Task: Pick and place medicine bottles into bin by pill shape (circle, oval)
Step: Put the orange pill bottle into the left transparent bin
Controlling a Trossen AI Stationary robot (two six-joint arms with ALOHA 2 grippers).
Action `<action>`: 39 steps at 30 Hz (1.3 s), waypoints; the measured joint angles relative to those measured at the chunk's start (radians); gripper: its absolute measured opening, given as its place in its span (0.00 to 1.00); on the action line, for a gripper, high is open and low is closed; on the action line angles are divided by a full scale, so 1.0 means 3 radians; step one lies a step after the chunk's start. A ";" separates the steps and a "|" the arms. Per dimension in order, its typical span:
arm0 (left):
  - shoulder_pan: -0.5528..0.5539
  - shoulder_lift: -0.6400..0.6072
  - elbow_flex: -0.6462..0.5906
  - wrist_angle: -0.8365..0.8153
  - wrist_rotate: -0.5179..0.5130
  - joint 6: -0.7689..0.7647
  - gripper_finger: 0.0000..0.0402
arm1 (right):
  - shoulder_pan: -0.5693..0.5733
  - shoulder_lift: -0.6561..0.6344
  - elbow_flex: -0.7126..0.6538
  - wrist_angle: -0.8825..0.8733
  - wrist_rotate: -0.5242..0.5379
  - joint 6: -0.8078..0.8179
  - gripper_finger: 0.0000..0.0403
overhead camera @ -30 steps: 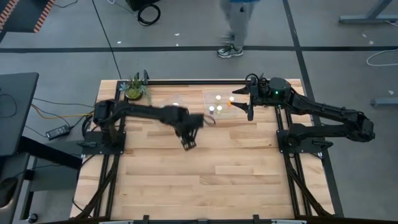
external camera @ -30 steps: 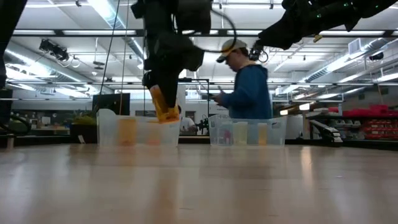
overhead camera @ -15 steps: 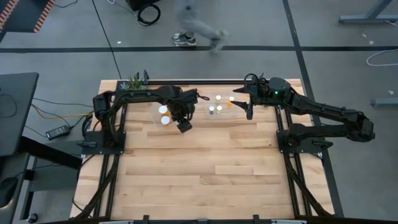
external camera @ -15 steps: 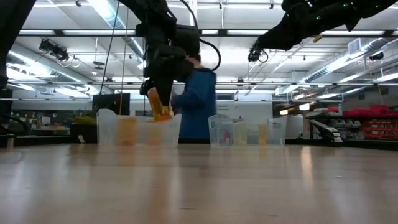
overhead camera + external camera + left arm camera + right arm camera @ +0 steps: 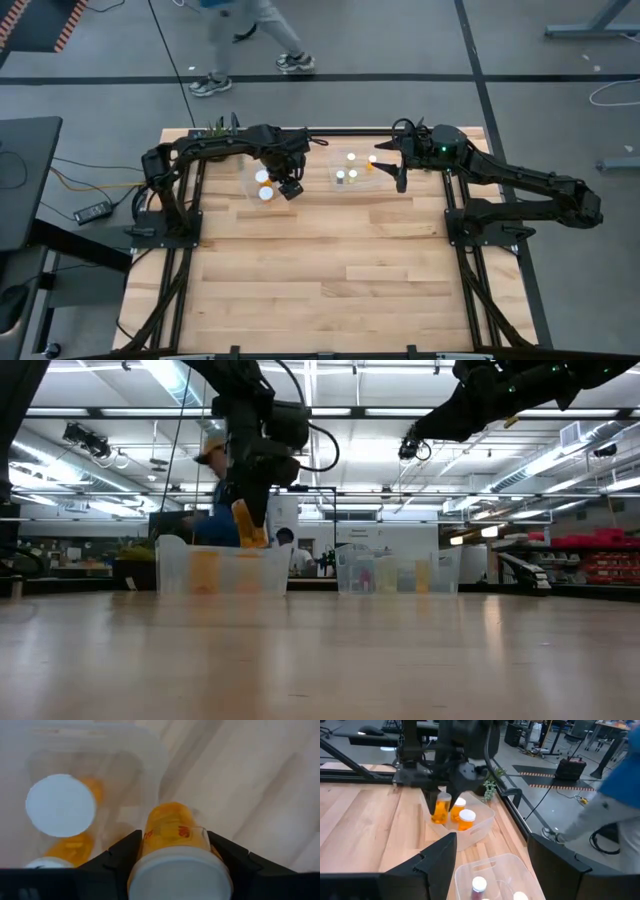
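The table (image 5: 330,270) carries two clear bins along its far edge. The left bin (image 5: 262,180) holds two white-capped orange bottles (image 5: 61,805); the right bin (image 5: 352,168) holds several smaller bottles (image 5: 340,176).

The left arm reaches over the right rim of the left bin. The left gripper (image 5: 175,851) has its fingers closed on an orange bottle (image 5: 172,832) with a white cap, held above the bin's edge, not yet inside. In the right wrist view the held bottle hangs at the bin's near corner, just beside the two already in it.

The right gripper (image 5: 398,160) hovers over the right bin, fingers spread, holding nothing.

Risks, as judged:
- Release while over the rim: the bottle strikes the wall, tips outward and rolls across the table.
- The bottle looks tilted in the low view, so it may land on its side or knock a neighbour over.
- Bin space is tight; a drop onto a cap could bounce the bottle out.
- The thin bin is light; a finger catching the wall on descent could drag it.
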 joint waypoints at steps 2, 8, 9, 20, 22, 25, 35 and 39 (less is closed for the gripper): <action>0.0004 0.0040 -0.0003 -0.0006 -0.0090 0.0006 0.52 | 0.0001 0.0000 0.0000 0.0000 0.0000 0.0002 0.62; 0.0004 0.0061 -0.0003 0.0007 -0.0315 0.0091 0.55 | 0.0004 0.0000 0.0000 -0.0003 -0.0001 0.0013 0.62; 0.0004 0.0061 -0.0003 0.0007 -0.0358 0.0094 0.57 | 0.0004 0.0000 0.0000 -0.0003 0.0000 0.0013 0.62; 0.0000 0.0216 -0.0006 0.0043 -0.0521 0.0226 0.53 | 0.0003 0.0000 0.0000 -0.0023 -0.0001 0.0013 0.62; -0.0001 0.0253 -0.0006 0.0046 -0.0580 0.0253 0.55 | 0.0003 0.0000 0.0000 -0.0028 -0.0001 0.0013 0.62; 0.0002 0.0279 -0.0007 0.0039 -0.0619 0.0268 0.57 | 0.0003 0.0000 0.0000 -0.0042 -0.0001 0.0012 0.62; 0.0000 0.0325 -0.0006 0.0019 -0.0621 0.0310 0.55 | 0.0003 0.0000 0.0000 -0.0045 -0.0001 0.0010 0.62; -0.0001 0.0324 -0.0006 0.0048 -0.0620 0.0310 0.63 | 0.0003 0.0000 0.0000 -0.0045 -0.0001 0.0009 0.62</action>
